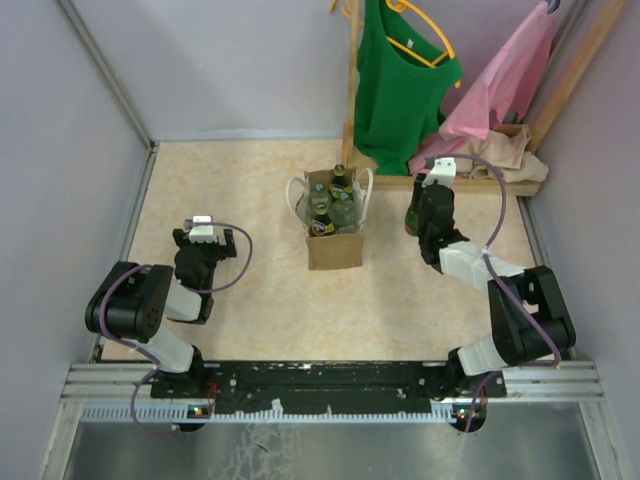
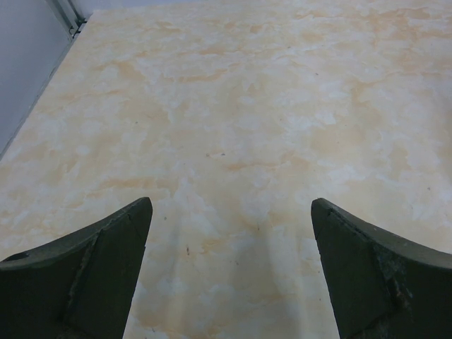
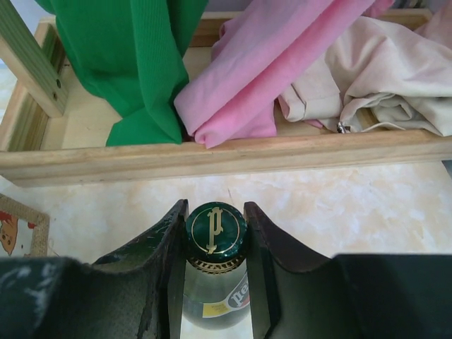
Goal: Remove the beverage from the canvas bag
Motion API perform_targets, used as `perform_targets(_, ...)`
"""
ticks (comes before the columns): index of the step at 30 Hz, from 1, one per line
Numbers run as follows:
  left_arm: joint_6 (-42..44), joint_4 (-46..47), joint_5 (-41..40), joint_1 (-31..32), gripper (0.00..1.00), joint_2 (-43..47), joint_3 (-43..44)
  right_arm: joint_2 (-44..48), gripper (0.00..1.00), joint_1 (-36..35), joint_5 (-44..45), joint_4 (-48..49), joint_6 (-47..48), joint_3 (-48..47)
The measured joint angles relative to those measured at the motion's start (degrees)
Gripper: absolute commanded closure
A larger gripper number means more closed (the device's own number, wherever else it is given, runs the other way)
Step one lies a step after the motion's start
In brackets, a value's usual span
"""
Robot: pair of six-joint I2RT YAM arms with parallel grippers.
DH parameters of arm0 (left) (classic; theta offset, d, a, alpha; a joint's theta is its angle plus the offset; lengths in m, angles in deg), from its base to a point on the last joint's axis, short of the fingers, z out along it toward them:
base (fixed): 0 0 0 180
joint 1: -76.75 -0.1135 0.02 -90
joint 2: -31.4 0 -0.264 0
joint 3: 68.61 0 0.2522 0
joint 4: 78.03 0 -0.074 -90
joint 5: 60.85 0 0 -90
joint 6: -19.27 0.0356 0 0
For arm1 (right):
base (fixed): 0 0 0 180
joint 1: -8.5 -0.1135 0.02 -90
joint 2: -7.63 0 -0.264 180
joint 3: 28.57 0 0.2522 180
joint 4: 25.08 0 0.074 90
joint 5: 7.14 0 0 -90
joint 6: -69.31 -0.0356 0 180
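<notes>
Green bottle clamped in right gripper, base in view.

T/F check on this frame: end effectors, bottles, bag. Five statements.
1. The right end effector is shut on a green bottle. True.
2. The left end effector holds a bottle. False: it is open, with only table between its fingers.
3. The canvas bag is empty. False: other bottles stand in it.
4. The green shirt hangs on a yellow hanger. True.
5. The held bottle is inside the bag. False: it is outside, to the bag's right.
</notes>
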Motion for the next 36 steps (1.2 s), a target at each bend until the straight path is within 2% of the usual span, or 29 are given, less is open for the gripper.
perform_targets(1,0.0,0.0,0.0,0.0,0.00,0.0,0.0,0.0,0.97,0.0,0.1,1.0,0.0,0.6)
perform_targets(4,0.0,0.0,0.0,0.0,0.00,0.0,0.0,0.0,0.69,0.0,0.4,3.8,0.0,2.1)
perform_targets(8,0.0,0.0,0.0,0.0,0.00,0.0,0.0,0.1,0.19,-0.1,0.6,4.9,-0.1,2.6)
perform_targets(10,0.0,0.0,0.0,0.0,0.00,0.0,0.0,0.2,0.02,-0.3,1.0,5.2,0.1,2.6)
perform_targets(19,0.0,0.0,0.0,0.0,0.00,0.0,0.0,3.0,0.01,-3.0,5.0,3.3,1.8,2.6)
perform_targets(27,0.0,0.0,0.0,0.0,0.00,0.0,0.0,16.5,0.01,-5.2,8.4,-9.7,0.0,-5.8)
perform_targets(32,0.0,0.0,0.0,0.0,0.00,0.0,0.0,26.0,0.01,-6.0,4.7,-14.1,-1.0,-11.8)
perform_targets(36,0.0,0.0,0.0,0.0,0.00,0.0,0.0,28.6,0.02,-10.7,1.4,-16.8,-0.7,-14.3)
